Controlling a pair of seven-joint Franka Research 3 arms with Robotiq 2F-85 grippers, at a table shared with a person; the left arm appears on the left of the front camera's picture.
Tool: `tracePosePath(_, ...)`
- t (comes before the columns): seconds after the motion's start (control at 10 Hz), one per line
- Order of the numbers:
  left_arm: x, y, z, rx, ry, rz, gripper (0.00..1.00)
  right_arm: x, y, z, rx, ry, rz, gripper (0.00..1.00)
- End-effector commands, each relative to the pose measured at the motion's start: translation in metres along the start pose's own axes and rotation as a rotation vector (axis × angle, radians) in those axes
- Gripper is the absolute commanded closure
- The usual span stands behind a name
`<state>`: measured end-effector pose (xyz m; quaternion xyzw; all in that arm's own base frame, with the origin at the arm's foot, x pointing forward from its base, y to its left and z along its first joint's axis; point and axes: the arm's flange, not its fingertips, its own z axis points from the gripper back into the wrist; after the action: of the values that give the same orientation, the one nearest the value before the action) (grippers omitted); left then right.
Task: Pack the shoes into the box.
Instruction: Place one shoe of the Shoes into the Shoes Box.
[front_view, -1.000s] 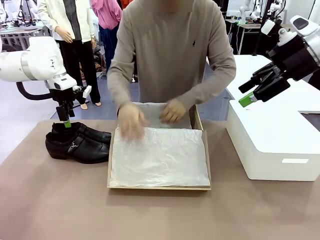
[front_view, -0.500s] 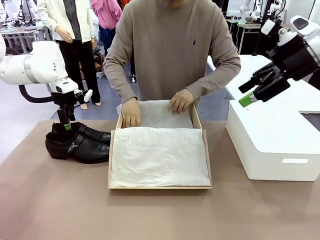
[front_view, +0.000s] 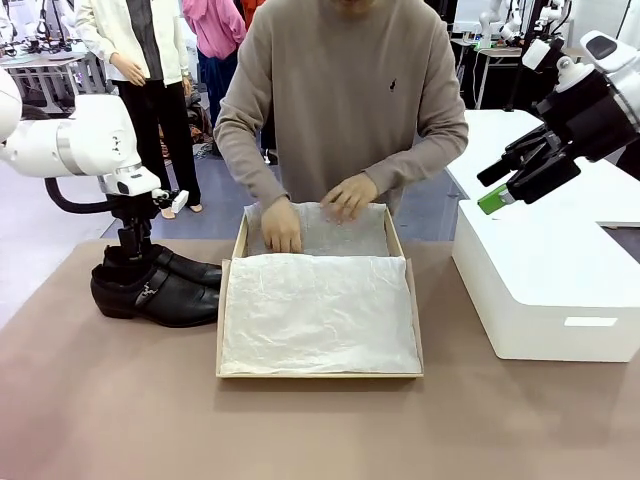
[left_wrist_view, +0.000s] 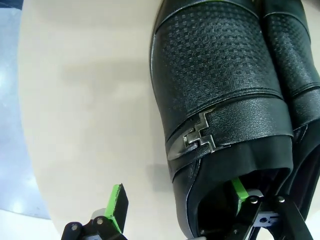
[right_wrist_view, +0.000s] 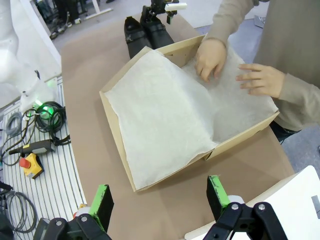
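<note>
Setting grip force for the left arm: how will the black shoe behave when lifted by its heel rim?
The shoe looks like stiff leather, so it probably holds its shape. Its glossy surface may slip if gripped lightly. The open jaws of the left gripper straddle the heel rim, so the long toe would likely dip when lifted.

The brown table (front_view: 100, 400) carries the shoes (front_view: 160, 290) at its left. The box (front_view: 318, 375) lies mid-table, and a white box (front_view: 540, 290) stands at the right.

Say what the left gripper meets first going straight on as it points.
The glossy black leather dress shoe: the open left gripper straddles its heel wall, so one finger probably meets its inside first.
</note>
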<state>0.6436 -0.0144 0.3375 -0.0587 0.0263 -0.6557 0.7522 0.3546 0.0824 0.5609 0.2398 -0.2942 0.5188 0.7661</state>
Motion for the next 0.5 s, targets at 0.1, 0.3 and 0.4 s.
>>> tracePosePath(0.1,0.002,0.0045,0.0055,-0.031,0.023,0.013,0.26,0.0005,-0.0019,-0.0016,0.011,-0.032,0.022,0.0)
tracePosePath(0.3,0.002,0.0034,0.0052,-0.042,0.022,0.012,0.65,0.0005,-0.0019,-0.0016,0.011,-0.032,0.022,0.0)
tracePosePath(0.4,0.0029,0.0004,0.0066,-0.04,0.027,0.004,0.84,0.0005,-0.0019,-0.0016,0.011,-0.032,0.022,0.0)
